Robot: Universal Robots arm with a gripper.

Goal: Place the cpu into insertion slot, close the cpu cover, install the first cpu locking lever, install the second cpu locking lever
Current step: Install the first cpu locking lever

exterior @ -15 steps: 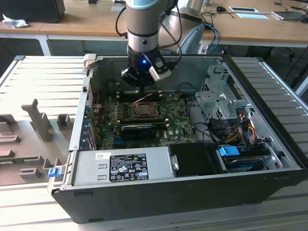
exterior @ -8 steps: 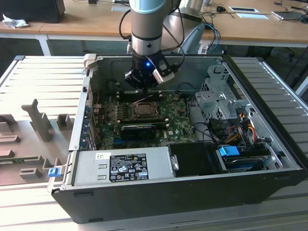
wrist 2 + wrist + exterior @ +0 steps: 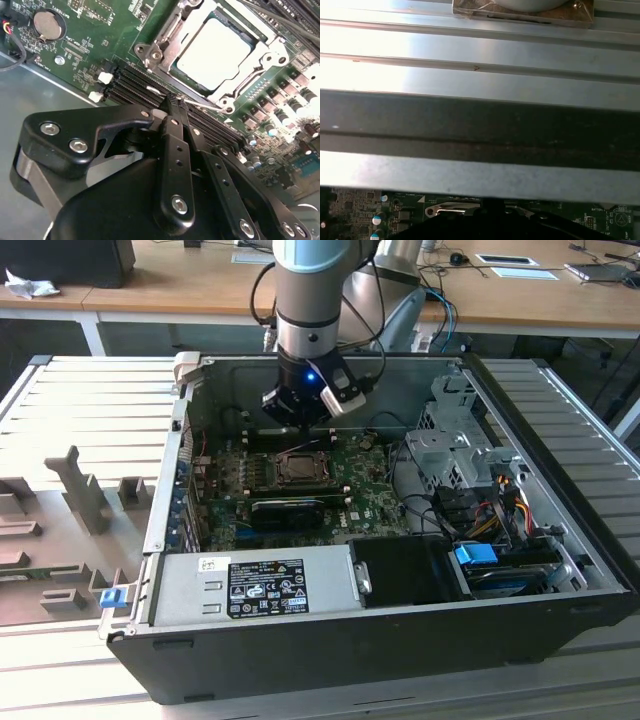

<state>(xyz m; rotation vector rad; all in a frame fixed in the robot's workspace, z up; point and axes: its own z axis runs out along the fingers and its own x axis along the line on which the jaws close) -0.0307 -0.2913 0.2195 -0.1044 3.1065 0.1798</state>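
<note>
We saw the claw (image 3: pixel 172 102) clenched on a thin wire lever (image 3: pixel 210 106); the chip (image 3: pixel 212 52) sat just beyond its tips, under the cover (image 3: pixel 260 62).

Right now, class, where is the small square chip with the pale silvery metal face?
The pale silvery square cpu sits in the socket under the dull silver cpu cover on the green motherboard, just beyond the black gripper in the second wrist view.
</note>
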